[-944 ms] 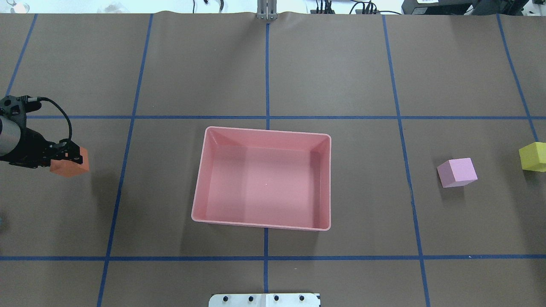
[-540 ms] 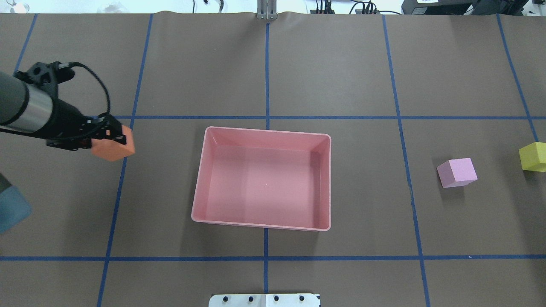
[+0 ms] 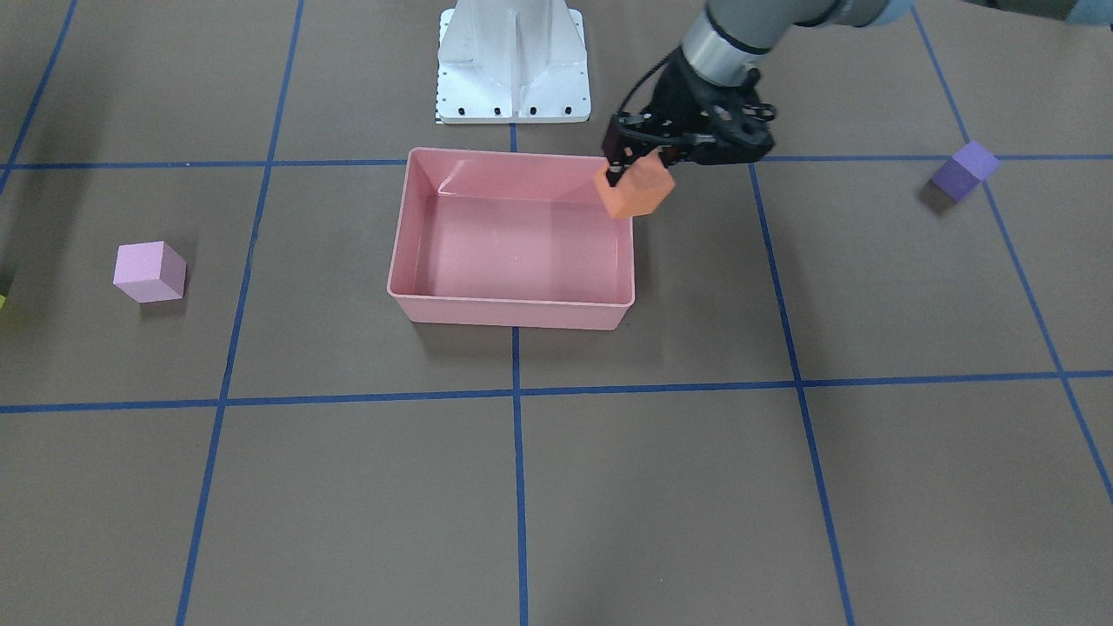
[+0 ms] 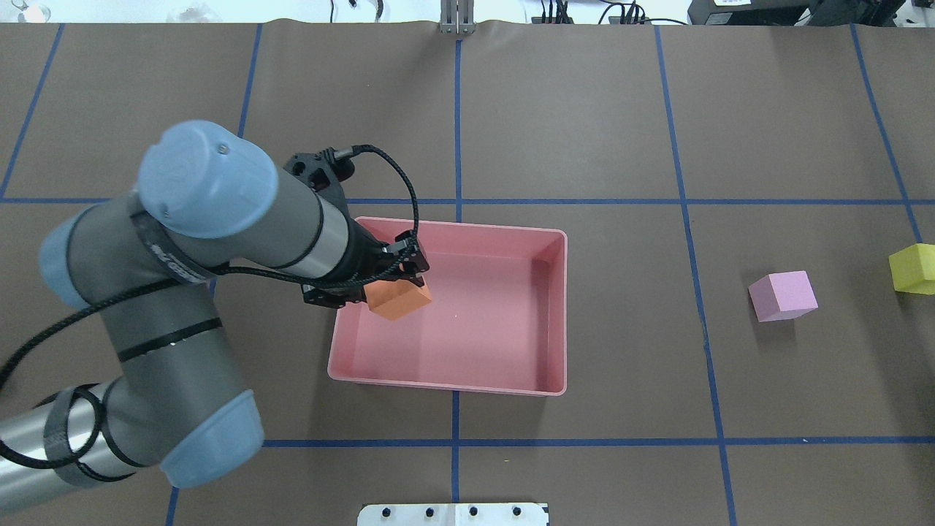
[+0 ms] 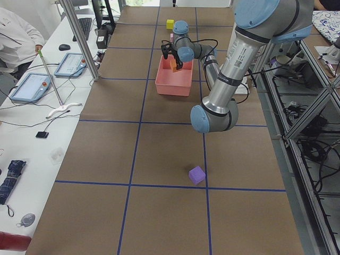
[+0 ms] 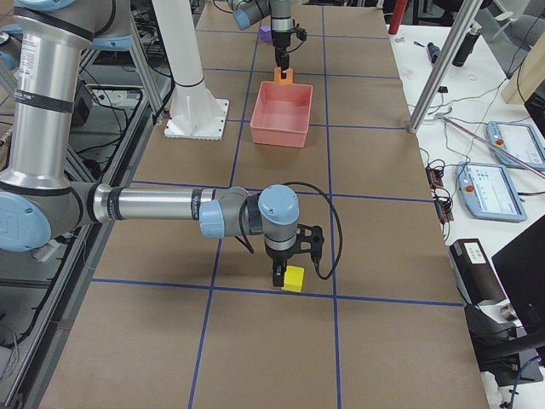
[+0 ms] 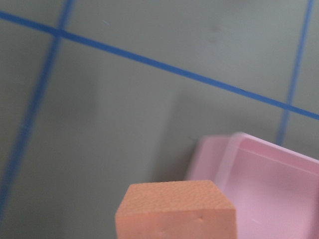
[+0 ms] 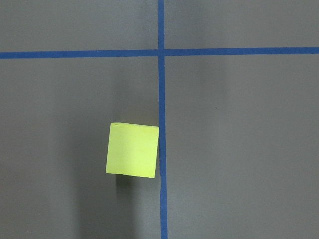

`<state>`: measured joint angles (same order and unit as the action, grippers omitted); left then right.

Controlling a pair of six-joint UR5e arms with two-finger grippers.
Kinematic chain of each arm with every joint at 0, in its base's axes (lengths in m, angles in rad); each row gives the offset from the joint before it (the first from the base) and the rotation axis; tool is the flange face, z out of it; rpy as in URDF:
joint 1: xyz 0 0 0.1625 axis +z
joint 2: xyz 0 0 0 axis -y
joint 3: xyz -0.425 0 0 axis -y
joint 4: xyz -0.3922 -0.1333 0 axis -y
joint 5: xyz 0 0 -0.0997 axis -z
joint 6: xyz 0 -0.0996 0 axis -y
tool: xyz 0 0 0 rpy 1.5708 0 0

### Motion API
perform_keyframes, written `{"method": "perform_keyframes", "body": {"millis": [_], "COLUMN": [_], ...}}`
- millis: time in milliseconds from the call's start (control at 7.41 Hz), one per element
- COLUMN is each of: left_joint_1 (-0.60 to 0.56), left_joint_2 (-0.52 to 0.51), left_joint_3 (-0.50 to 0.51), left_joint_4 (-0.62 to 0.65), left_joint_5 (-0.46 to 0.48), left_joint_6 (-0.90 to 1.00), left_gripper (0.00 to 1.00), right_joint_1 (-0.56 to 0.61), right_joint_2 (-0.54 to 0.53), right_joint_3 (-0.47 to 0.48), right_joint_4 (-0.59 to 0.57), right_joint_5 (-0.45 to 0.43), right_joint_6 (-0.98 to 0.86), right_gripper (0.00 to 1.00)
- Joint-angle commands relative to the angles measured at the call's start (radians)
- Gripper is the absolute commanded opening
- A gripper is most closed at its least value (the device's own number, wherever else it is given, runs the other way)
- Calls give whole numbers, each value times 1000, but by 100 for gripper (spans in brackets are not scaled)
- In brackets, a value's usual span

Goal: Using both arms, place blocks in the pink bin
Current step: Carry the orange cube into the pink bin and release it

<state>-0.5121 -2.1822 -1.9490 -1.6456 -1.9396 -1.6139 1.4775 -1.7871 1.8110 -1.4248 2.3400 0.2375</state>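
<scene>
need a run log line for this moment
left gripper half open around orange block over pink bin rim | right gripper near yellow block, state unclear

We log the left gripper (image 4: 403,280) and its orange block (image 4: 398,299) hanging at the left rim of the pink bin (image 4: 482,336). The bin floor toward the right edge of the table (image 4: 628,343) lies open. Lilac block (image 4: 783,295) and yellow block (image 4: 913,268) stand near that edge, with passable table between them.

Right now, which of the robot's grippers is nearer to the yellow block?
Right. The right gripper hangs close by the yellow block; the left gripper is far off at the pink bin, with the orange block.
</scene>
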Motion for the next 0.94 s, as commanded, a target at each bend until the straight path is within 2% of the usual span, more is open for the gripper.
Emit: {"method": "perform_keyframes", "body": {"millis": [0,135,270,405,540,809], "left_joint_1": [72,72,72,72,72,72], "left_joint_2": [-30,-30,-28,-28,-27,-27], "left_joint_3": [36,36,36,33,33,33], "left_joint_4": [1,1,1,1,1,1], "left_joint_5": [103,103,103,105,105,105], "left_joint_6": [-8,-8,-8,-8,-8,-8], "left_gripper": [100,100,100,100,100,100], "right_joint_1": [-147,-227,-331,-449,-538,-632], "right_joint_2": [0,-4,-8,-6,-5,21], "right_joint_3": [-1,1,1,1,14,36], "right_joint_4": [213,331,445,539,564,564], "right_joint_5": [-8,-11,-62,-161,-245,-333], "right_joint_6": [301,444,582,702,776,796], "right_gripper": [100,100,100,100,100,100]}}
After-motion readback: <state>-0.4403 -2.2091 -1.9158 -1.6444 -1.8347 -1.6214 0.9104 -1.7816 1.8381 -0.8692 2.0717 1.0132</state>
